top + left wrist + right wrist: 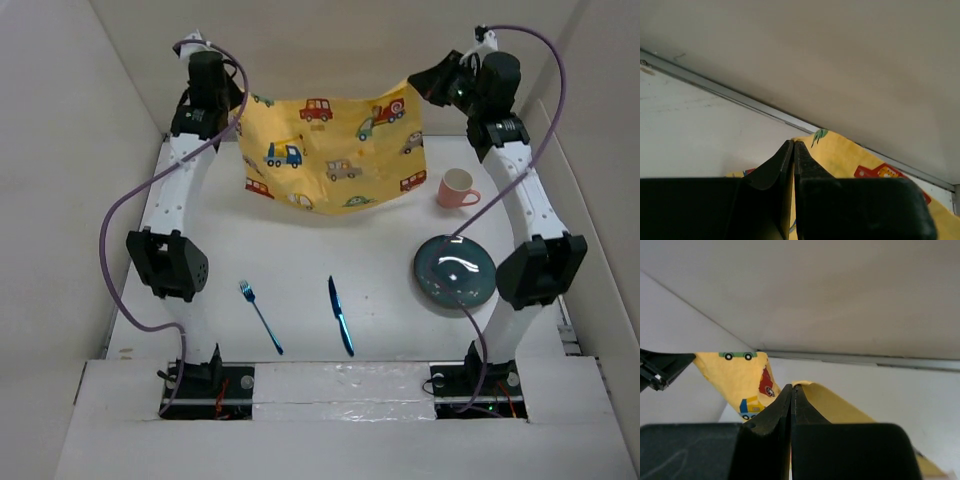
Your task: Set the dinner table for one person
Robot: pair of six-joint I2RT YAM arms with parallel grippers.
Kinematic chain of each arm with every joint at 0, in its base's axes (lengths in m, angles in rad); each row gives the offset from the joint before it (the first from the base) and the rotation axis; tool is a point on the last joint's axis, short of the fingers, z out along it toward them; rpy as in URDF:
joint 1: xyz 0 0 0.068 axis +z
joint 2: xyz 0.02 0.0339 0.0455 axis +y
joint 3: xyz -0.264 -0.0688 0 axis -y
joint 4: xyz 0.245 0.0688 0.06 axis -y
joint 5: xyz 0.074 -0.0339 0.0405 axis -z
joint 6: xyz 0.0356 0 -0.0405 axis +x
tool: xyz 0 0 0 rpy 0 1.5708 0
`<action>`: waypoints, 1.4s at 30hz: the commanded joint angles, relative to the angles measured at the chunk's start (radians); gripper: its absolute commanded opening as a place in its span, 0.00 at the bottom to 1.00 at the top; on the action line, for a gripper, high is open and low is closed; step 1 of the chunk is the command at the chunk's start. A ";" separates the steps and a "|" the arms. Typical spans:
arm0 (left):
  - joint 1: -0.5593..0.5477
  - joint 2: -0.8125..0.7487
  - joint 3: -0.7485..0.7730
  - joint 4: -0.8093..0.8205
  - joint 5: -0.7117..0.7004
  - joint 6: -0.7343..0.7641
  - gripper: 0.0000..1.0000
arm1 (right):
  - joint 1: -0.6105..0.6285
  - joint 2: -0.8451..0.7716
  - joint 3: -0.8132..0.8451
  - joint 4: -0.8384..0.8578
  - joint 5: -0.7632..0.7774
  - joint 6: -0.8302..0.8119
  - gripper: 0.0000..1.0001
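Dinner table (300,250) lies below both hands and runs back toward the arm bases. Placemat (335,150) hangs between the hands, sagging mid-span. Can't tell if its lower edge touches the table.

Left gripper (240,100) is pressed together, pinching one top corner. Right gripper (412,85) is pressed together on the other.

Cup (457,188) and plate (455,272) sit below the right gripper. Fork (260,317) and knife (340,315) lie well back, near the bases.

Risks:
- The grip is only on thin corners, so a tug apart could slip one free.
- Uneven lowering would likely lay the mat skewed or folded.
- A swinging cloth may clip the cup.
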 commanded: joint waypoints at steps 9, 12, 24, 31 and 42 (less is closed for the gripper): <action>0.231 -0.508 -0.588 0.272 0.137 -0.095 0.00 | -0.023 -0.306 -0.347 0.294 -0.085 0.032 0.00; 0.231 -0.666 -0.972 0.422 0.121 -0.199 0.00 | -0.023 -0.426 -0.741 0.419 -0.048 0.061 0.00; 0.240 -0.780 -1.642 0.584 0.134 -0.342 0.00 | -0.044 -0.459 -1.219 0.346 -0.023 0.012 0.00; 0.240 -0.903 -1.747 0.550 0.102 -0.308 0.00 | -0.044 -0.627 -1.401 0.298 0.020 -0.011 0.00; 0.240 -0.972 -1.808 0.524 0.102 -0.324 0.00 | -0.044 -0.646 -1.500 0.289 0.035 -0.011 0.00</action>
